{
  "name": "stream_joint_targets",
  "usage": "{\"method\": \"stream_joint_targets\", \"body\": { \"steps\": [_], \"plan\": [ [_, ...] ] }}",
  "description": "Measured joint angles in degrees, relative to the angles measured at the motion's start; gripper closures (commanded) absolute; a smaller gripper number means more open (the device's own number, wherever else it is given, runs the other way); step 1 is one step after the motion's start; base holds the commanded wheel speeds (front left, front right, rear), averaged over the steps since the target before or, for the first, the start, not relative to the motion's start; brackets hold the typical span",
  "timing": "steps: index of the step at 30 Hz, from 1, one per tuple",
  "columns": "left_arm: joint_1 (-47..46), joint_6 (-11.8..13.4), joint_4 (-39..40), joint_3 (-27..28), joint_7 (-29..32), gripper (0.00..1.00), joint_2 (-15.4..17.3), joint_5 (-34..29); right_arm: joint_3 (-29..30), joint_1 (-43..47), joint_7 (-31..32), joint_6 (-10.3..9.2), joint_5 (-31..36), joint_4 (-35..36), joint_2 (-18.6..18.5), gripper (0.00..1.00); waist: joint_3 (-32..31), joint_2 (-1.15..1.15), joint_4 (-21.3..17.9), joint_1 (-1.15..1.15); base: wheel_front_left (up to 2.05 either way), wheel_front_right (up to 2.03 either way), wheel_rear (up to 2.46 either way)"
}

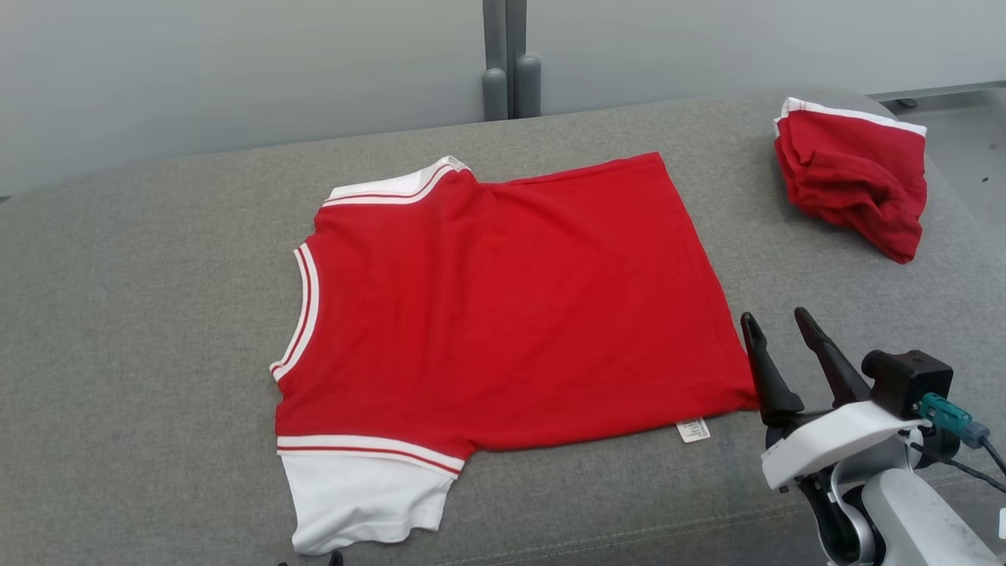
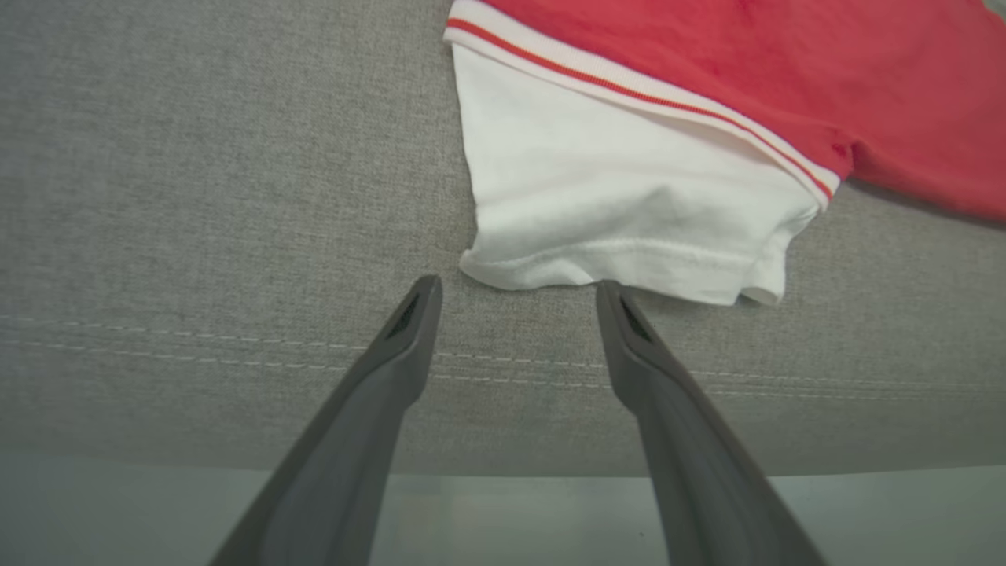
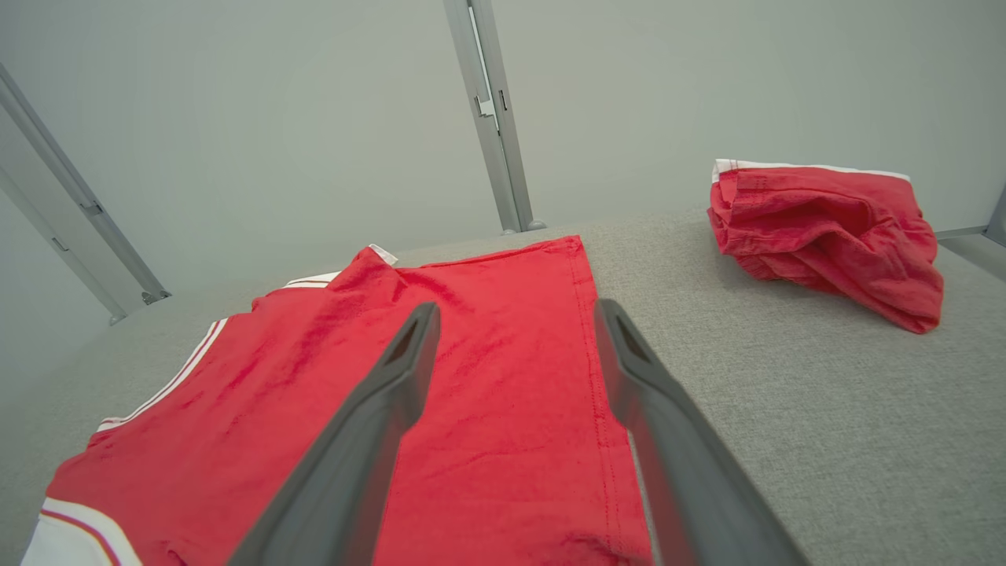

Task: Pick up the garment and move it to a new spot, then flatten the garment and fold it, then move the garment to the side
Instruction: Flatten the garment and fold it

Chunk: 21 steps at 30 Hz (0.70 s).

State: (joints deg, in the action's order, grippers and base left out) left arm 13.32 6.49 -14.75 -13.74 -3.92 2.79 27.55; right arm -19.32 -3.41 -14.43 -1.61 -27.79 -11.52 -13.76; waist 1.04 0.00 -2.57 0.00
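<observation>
Shirt on couch; bundle behind-right (well apart).

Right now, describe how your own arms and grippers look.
The right gripper has two long, dark, tapering fingers set in a white housing. Beside it sits a black camera block with a teal connector and a dark cable. The forearm is pale grey-white. The left gripper has the same dark grey fingers, each with a recessed slot near its tip.
</observation>
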Motion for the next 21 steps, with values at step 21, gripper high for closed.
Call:
{"method": "stream_joint_targets", "body": {
  "steps": [21],
  "plan": [
    [-4.2,-1.0,-4.9,-0.9,-2.2,0.23,0.0,0.4,0.9,-0.9,0.0,0.08,0.0,-0.1,-0.9,0.0,2.4,0.0,-1.3,0.0,0.0,0.0,0.0]
  ]
}}
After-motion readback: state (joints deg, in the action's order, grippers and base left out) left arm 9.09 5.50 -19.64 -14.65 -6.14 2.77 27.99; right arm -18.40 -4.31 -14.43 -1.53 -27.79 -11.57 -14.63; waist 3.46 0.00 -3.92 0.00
